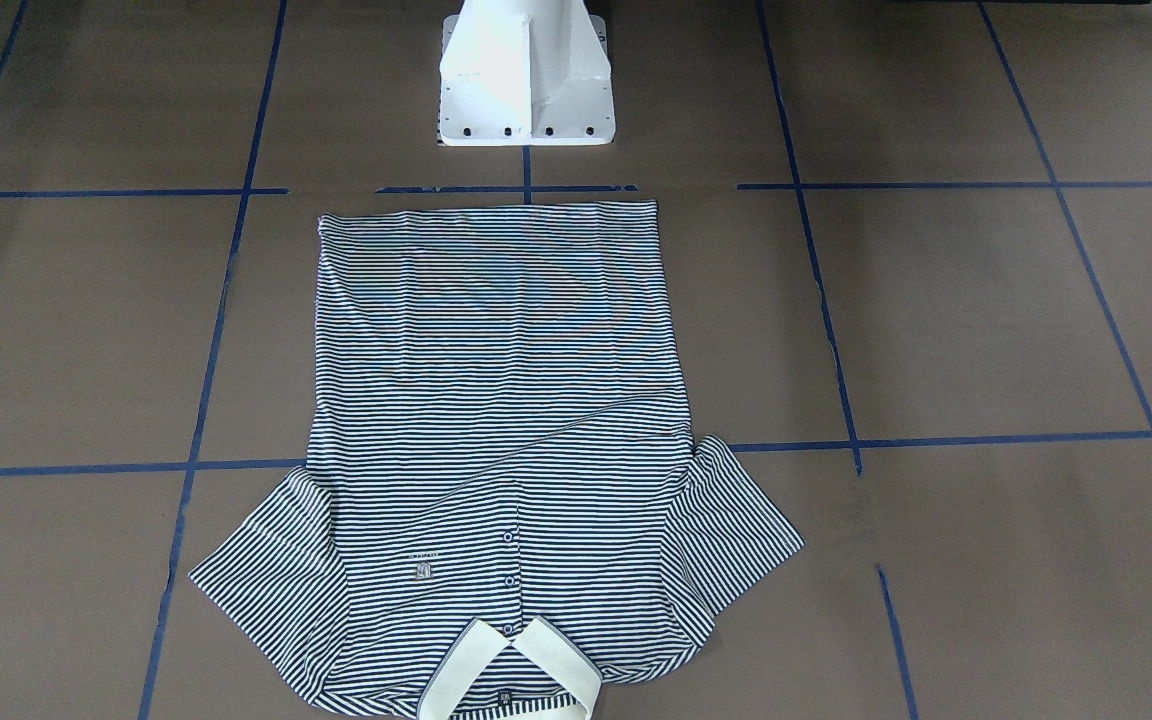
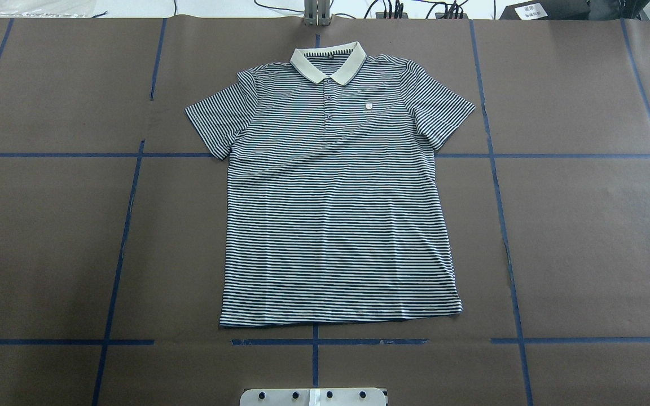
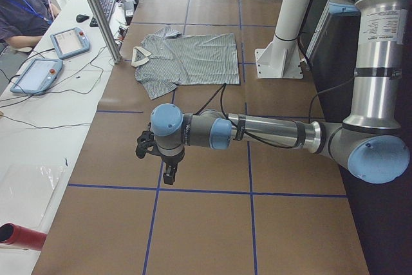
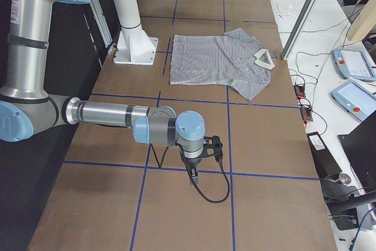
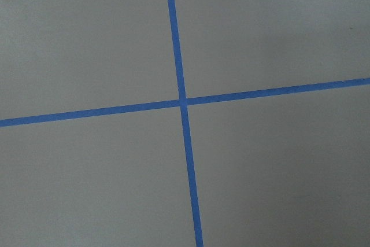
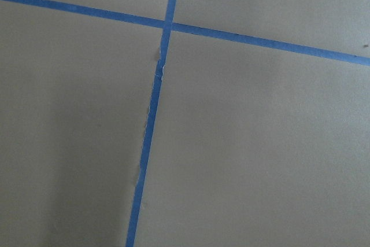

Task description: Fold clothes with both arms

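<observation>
I see the shirt [image 2: 336, 208] lying flat and front up in the middle of the table [image 2: 584, 237], collar [image 2: 329, 61] at the far edge and hem on the near side, just short of the white pedestal [image 1: 526, 75]. A slanting crease runs across the chest.

The chest logo [image 2: 368, 105] is a small pale shield; any lettering on it is too small for me to read. A dark tag [image 1: 504, 698] sits inside the collar, also unreadable, and in the front-facing view the collar is cut off by the frame edge. The left arm [image 3: 270, 132] carries a printed sticker [image 3: 380, 27] on its upright link, but I cannot make out the text.

The left gripper [image 3: 169, 178] hangs fingers-down over bare table well to the left of the shirt, and the right gripper [image 4: 192, 179] hangs likewise well to the right. Both show only in the side views, so I cannot tell whether their fingers are apart or together. Neither touches the shirt. Both wrist cameras give me only brown paper and crossing blue tape [image 5: 184, 103].

On the side bench lie two pendants [image 3: 69, 42], their screens illegible. A person [image 3: 22, 11] there is cut off at the frame edge.
</observation>
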